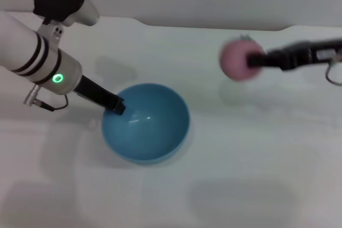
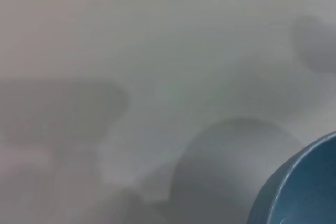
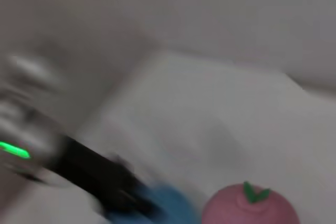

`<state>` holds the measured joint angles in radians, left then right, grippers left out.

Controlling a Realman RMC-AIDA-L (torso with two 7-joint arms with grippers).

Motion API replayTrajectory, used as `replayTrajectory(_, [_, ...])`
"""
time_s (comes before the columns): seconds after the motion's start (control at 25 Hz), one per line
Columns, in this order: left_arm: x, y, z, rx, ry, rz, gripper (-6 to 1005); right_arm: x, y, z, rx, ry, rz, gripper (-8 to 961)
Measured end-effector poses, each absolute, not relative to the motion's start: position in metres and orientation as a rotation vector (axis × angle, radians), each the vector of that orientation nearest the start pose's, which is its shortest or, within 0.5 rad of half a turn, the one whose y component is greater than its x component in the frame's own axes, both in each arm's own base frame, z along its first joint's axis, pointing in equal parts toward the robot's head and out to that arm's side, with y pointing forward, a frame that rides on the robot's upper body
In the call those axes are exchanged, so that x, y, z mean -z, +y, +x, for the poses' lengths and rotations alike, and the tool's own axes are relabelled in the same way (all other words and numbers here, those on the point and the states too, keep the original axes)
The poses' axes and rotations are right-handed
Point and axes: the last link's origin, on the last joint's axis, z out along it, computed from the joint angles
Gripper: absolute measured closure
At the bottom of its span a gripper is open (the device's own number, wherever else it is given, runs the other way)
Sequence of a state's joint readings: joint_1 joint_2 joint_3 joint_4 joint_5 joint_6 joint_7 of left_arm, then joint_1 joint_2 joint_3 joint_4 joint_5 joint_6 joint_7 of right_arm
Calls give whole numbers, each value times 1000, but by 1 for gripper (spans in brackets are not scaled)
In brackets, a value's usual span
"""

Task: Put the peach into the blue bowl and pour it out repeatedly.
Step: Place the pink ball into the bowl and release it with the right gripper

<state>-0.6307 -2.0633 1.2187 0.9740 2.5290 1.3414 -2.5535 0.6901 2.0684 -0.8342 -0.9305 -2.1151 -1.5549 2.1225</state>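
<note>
My right tool (image 1: 257, 60) is clenched on the small round pink-red peach (image 1: 238, 59), carrying it in the air above the white tabletop (image 1: 240, 174), well right of the bowl and off the surface; its shadow sits on the tabletop below. In the right wrist view the peach (image 3: 251, 209) shows its green stem upward, w/ my other arm's dark tool beyond it at the bowl's edge.

My left tool (image 1: 118, 105) sits at the far-left rim of the round, deep, glossy light-blue bowl (image 1: 155, 132). It looks clamped on the rim, but I can't tell that for sure; fingers aren't visible clearly. The bowl is upright and has nothing in it. Left wrist view shows only a slice of the bowl's rim (image 2: 299, 187) and bare tabletop.

Step in hand, as I judge it: bring peach over the bowl & drop it in.

How to do it well:
- Travel leftward at this height till the peach is over the bowl's middle, not the right rim.
- Lower before releasing; a high drop onto glossy curved wall prob. bounces the fruit out.
- Keep left tool steady so the bowl doesn't tip or slide.
- Stay on the bowl's right half w/ my right tool, clear of the left tool at the opposite rim.
- Open only once motion has stopped.
</note>
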Motion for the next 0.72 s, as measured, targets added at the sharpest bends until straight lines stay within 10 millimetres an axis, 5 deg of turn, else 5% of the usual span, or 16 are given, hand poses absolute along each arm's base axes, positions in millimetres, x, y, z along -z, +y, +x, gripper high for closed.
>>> replayTrajectory(0.12, [24,373,-233,-286,-1285,-2476,1000,-15,379,155,-629,912,-2850,883])
replayTrajectory(0.28, [29,375,-226,-266,-1272,-2495,1000,-4,377,148,-577,861,-2904,869])
replayTrajectory(0.72, [53,374,-202,-251,-1214,-2560,1000,24,366,160,-390,902,-2981,831])
